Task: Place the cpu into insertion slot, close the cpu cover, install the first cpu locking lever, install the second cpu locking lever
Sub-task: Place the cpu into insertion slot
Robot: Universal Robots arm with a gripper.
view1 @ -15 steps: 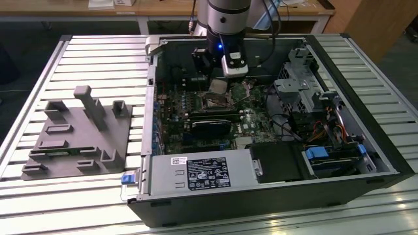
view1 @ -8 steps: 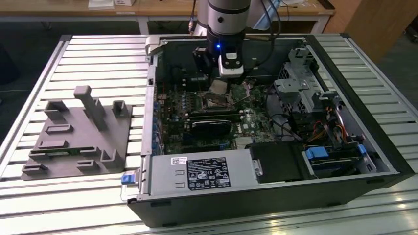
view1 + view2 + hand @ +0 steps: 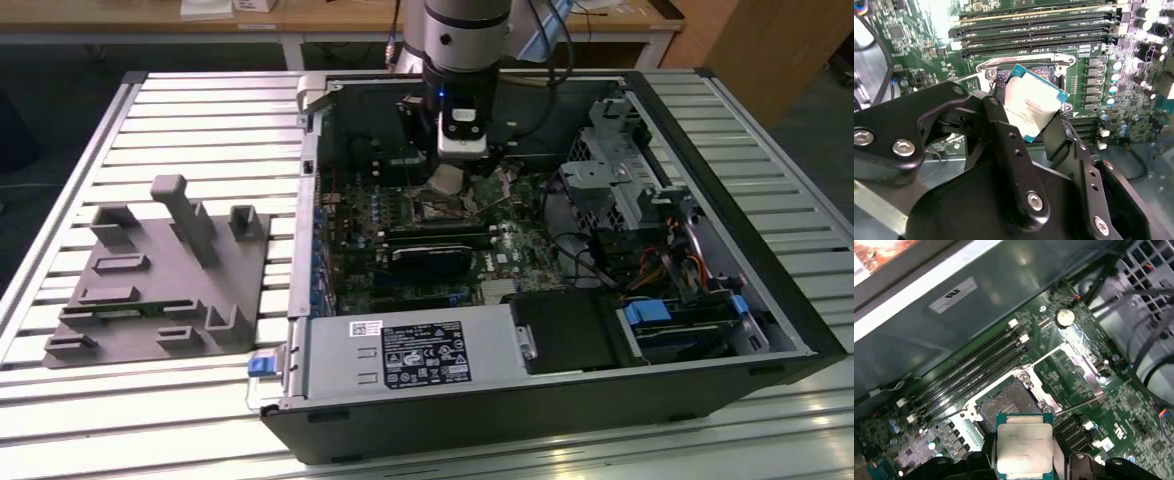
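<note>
Tool [image 3: 1029,114] grips the cpu [image 3: 1035,97] by two opposite edges, holding the square chip, which has no long axis, close above the insertion slot [image 3: 1006,412] with its silver top towards the wrist cameras. In the exterior view the chip hangs tilted under the tool. The slot's dark centre lies bare, the cpu cover [image 3: 1085,371] is swung open off one side, and long black memory slots [image 3: 969,375] run close along another edge.
</note>
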